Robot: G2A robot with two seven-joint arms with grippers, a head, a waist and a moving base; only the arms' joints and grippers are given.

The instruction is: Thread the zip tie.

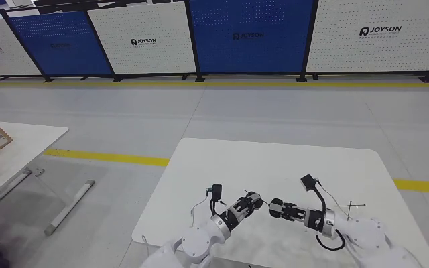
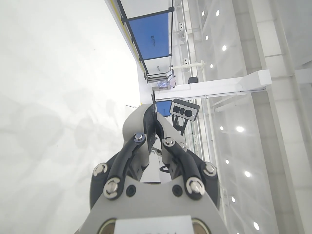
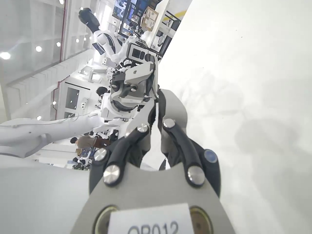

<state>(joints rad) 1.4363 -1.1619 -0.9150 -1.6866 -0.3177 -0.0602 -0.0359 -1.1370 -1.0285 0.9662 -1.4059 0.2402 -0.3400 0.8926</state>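
Near edge of the desk [image 1: 268, 157], about mid-width: both forearms slant in from the near corners and meet tip to tip. The left gripper [image 1: 253, 200] and right gripper [image 1: 275, 208] face each other, just beside one another, above the surface as far as I can judge.

Left gripper [image 2: 153, 109]: fingers pressed together, with a thin dark strip sticking out past the tips. I take this for the zip tie [image 2: 153, 99], pinched near its middle. Head or tail is too small to tell.

Right gripper [image 3: 157, 103]: fingers still slightly open, with a small gap between the pads. Whether they pinch one end of the tie cannot be told.

A little farther in, toward the right edge and beside the right forearm: thin dark lines [image 1: 349, 204] cross on the desk. Perhaps spare ties; too fine to be sure.

Judgement on the step: tail into head slot. To do it well:
- Put both ends on one axis.
- Grip the tail short so it does not flex.
- Turn the toothed side the right way.
- Feed slowly and straight.

Risk: the tail bows aside and skims past the slot. A twist in either wrist would do the same.

Beyond the far edge: blue and white panels [image 1: 248, 33].
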